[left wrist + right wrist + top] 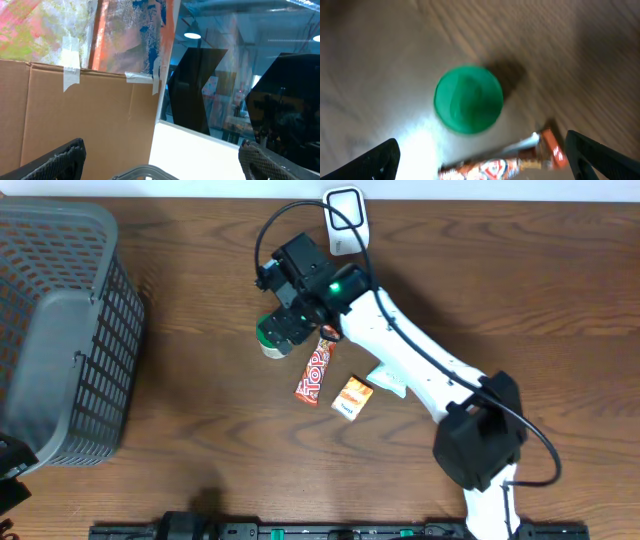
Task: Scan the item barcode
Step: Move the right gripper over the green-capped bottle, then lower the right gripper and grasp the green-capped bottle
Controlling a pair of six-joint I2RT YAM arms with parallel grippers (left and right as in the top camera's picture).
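Overhead, our right end effector (287,320) hangs wide open directly above the green-lidded tub (268,340). Left wrist: the left end effector (160,152) gapes empty. Right wrist: the candy bar (502,161) lies between the jaws beside that tub, so we risk pinching both.

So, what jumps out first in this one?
The right gripper, open, hovers over a green-lidded container near the middle of the table. Just beside it lie a red snack bar and a small orange box; a big grey basket fills the left edge.
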